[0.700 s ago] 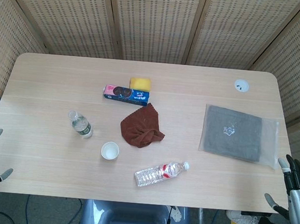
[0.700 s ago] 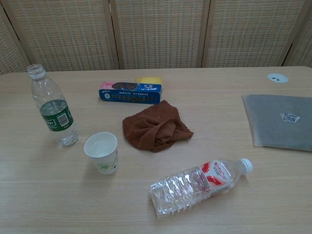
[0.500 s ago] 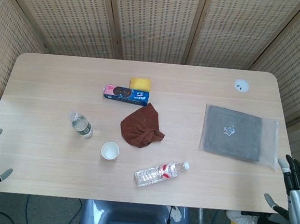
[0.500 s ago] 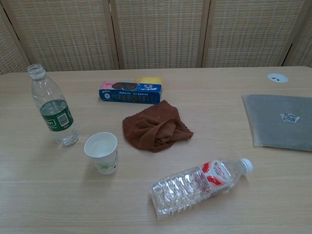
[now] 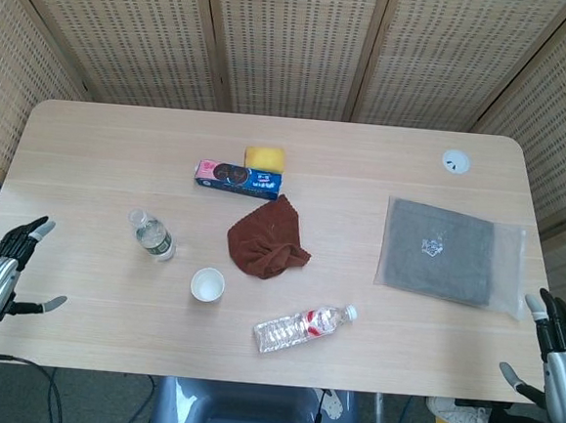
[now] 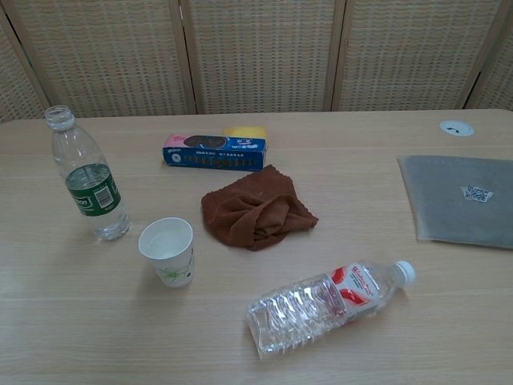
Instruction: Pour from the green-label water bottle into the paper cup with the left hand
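Observation:
The green-label water bottle stands upright on the left part of the table. The white paper cup stands just to its front right, upright and apart from it. My left hand hovers over the table's left front edge, fingers spread, holding nothing, well left of the bottle. My right hand stays beyond the right front corner, fingers apart and empty. Neither hand shows in the chest view.
A brown cloth lies right of the cup. A red-label bottle lies on its side near the front edge. A blue biscuit box and yellow sponge sit further back. A grey bagged item lies right.
My left hand has sunk and moved inward from the table's left front edge toward the bottle. The right hand sank slightly. Objects on the table stayed put.

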Motion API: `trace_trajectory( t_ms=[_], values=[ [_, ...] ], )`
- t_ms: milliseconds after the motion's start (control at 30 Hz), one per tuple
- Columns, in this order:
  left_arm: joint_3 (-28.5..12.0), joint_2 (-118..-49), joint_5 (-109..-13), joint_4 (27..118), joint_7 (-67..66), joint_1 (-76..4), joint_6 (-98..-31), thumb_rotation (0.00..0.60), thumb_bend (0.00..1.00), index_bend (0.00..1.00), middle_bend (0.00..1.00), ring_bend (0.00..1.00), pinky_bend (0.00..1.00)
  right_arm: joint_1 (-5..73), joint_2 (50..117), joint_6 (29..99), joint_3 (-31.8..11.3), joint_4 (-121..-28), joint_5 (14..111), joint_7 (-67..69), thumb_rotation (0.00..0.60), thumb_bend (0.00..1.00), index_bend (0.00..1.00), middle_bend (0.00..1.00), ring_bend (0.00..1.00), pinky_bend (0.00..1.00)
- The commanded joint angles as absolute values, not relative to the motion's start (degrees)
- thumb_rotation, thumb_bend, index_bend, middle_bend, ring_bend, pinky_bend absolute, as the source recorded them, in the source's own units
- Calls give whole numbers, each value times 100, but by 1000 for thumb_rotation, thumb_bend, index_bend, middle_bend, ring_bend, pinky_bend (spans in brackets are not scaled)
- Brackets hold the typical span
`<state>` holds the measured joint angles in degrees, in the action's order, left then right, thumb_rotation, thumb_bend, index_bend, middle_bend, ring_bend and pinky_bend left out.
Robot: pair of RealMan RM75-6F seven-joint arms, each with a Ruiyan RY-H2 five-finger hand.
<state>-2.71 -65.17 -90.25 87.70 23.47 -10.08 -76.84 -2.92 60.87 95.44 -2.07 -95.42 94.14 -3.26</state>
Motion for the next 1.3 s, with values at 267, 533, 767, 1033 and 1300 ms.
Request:
trace_trajectory(
  t_ms=[267,533,767,1033,1300],
  values=[
    [-354,-7793,-8921,6756,5713,-2320,-6118,600,0,0,0,0,0,-229,6135,9385,-219,-9542,9307,-452,600,0,0,0,0,0],
    [-336,-8352,-8798,6067,6383,-2553,-5888,600,0,0,0,0,0,-209,6151,9330,-227,-9529,9250,-477,600,0,0,0,0,0],
    [-418,-8888,-8624,5489,6852,-2808,-5610,600,0,0,0,0,0,-173,6163,9244,-238,-9522,9181,-495,600,0,0,0,0,0],
    [-510,-9415,-8488,4926,6843,-3093,-5356,600,0,0,0,0,0,-145,6169,9181,-256,-9509,9105,-482,600,0,0,0,0,0],
    [-512,-9730,-8430,4624,6842,-3272,-5163,600,0,0,0,0,0,-130,6153,9130,-287,-9466,8991,-382,600,0,0,0,0,0]
  ],
)
